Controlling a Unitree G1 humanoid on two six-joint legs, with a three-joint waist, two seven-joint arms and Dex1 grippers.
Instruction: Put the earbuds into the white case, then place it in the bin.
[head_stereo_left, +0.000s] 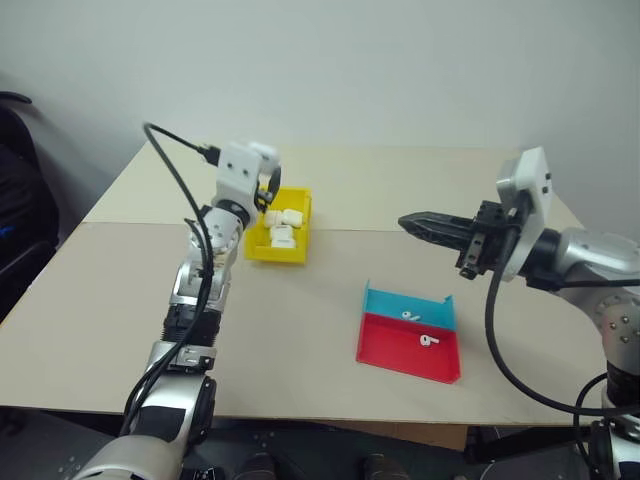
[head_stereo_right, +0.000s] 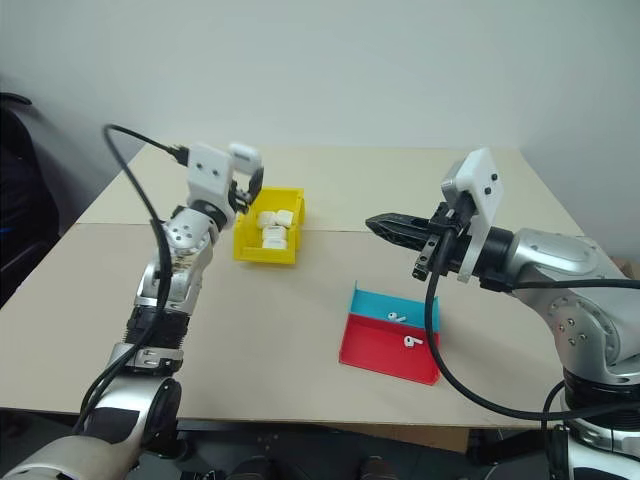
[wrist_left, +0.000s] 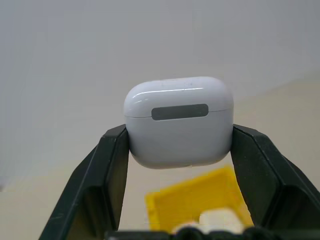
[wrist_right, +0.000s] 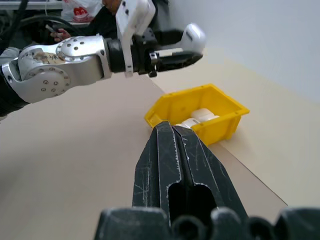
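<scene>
My left gripper (head_stereo_left: 266, 168) is shut on the white case (wrist_left: 178, 122), whose lid is closed. It holds the case in the air just above the near left corner of the yellow bin (head_stereo_left: 298, 250). The bin holds several more white cases (head_stereo_left: 283, 228). Two earbuds (head_stereo_left: 410, 316) (head_stereo_left: 430, 340) lie in the flat red-and-blue tray (head_stereo_left: 390, 350). My right gripper (head_stereo_left: 410, 222) is shut on nothing and hovers level above the table, right of the bin and beyond the tray. From the right wrist the left gripper (wrist_right: 192, 45) and the bin (wrist_right: 220, 120) show ahead.
The tan table (head_stereo_left: 100, 330) stretches to the left and toward me. A black cable (head_stereo_left: 175, 170) loops up from my left arm. Something dark (head_stereo_left: 20, 200) stands off the table's left edge. A pale wall rises behind the table.
</scene>
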